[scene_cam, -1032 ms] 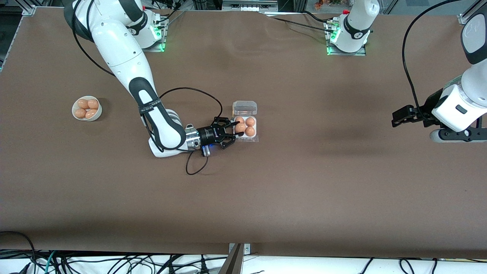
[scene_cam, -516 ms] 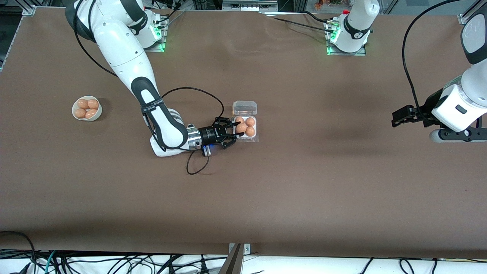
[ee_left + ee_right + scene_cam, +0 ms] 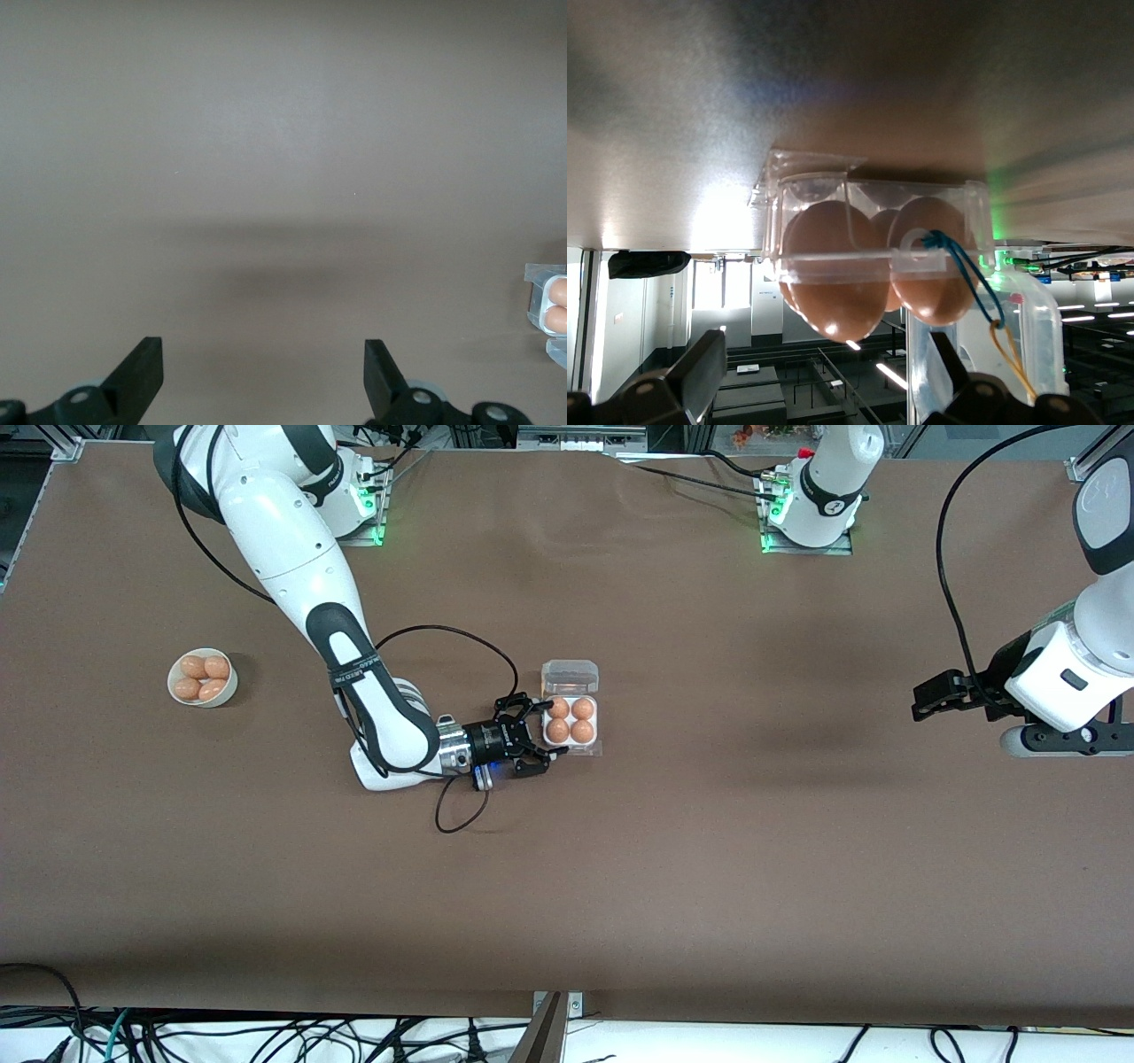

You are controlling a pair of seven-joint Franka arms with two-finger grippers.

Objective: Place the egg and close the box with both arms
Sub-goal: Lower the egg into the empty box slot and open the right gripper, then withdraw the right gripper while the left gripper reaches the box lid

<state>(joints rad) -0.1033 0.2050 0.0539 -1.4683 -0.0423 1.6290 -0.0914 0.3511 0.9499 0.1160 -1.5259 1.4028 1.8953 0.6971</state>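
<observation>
The box (image 3: pixel 572 723) sits mid-table with its clear lid (image 3: pixel 570 676) swung open on the edge toward the robot bases. Every cell holds an orange-brown egg. The egg (image 3: pixel 558 731) in the cell beside my right gripper lies free. My right gripper (image 3: pixel 548 729) is open and empty, low at the box's edge toward the right arm's end, its fingers spread either side of it. In the right wrist view the box (image 3: pixel 873 221) and its eggs (image 3: pixel 833 266) fill the middle ahead of the open gripper (image 3: pixel 828 376). My left gripper (image 3: pixel 930 698) waits open, high over the left arm's end of the table.
A round white bowl (image 3: pixel 221 693) with several more eggs stands toward the right arm's end. A black cable loop (image 3: pixel 456 815) hangs from the right wrist. The left wrist view shows bare brown table and the box's edge (image 3: pixel 537 299).
My right gripper has opened and let go of the egg, which now rests in its cell. The gripper is still at the box. The left arm has not moved.
</observation>
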